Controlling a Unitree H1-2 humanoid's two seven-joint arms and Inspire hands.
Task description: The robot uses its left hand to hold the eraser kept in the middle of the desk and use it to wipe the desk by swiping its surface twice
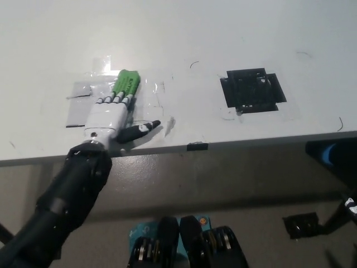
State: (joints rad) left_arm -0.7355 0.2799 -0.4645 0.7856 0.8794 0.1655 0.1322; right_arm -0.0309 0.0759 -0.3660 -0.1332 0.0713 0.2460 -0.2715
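Note:
My white left hand [109,114] lies on the white desk [195,39] near its front edge, over a shiny taped plastic patch [81,100]. Its fingers are stretched out against a green eraser [126,84], which sticks out past the fingertips and rests flat on the desk. The thumb [139,130] points right along the desk's front edge. My right hand is out of view.
A black taped square [254,90] sits on the desk to the right of the hand. Faint pen marks [193,64] dot the surface. The desk's front edge [223,144] runs across the middle, with floor and black desk feet [301,224] below.

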